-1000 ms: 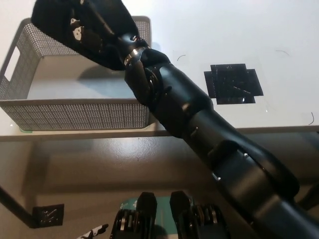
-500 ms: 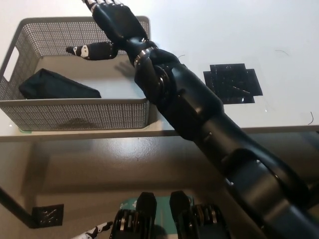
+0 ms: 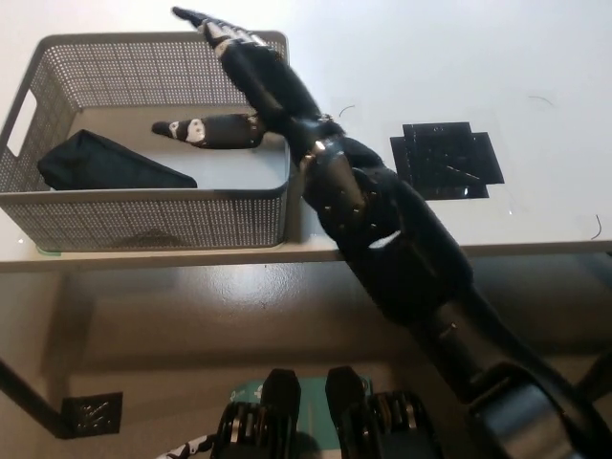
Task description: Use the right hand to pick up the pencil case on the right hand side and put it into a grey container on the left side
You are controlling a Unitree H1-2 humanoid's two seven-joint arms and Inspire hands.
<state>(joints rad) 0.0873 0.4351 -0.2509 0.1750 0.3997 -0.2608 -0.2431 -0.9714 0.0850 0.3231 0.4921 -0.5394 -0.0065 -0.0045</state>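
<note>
The pencil case (image 3: 110,164) lies inside the grey container (image 3: 143,222) (placing step complete), while the black right hand (image 3: 251,81) hovers over its right end, fingers spread and empty; next move: lift clear.

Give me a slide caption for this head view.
Black pencil case lies in the grey container; open right hand above it, on the white table.
</note>
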